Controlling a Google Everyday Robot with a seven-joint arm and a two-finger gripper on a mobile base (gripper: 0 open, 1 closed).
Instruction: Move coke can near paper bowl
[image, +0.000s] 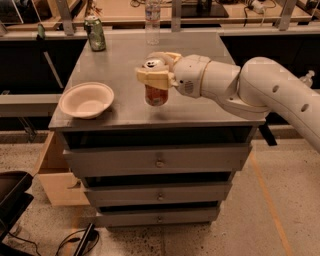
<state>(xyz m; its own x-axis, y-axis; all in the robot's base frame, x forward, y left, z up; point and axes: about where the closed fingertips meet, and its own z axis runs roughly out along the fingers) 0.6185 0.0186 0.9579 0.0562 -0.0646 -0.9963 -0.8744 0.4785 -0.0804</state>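
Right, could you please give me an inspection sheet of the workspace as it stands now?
Surface: grey cabinet top, drawers below.
Job's things: coke can upright, mid-top, right of the paper bowl and apart from it; the bowl sits at the front left corner.
Clutter: green can and clear bottle at the back edge.
Grippers: end effector shut on the coke can, reaching in from the right.
Cables: dark cable on the floor, lower left.
Surroundings: cardboard box left of the cabinet; workbench behind.
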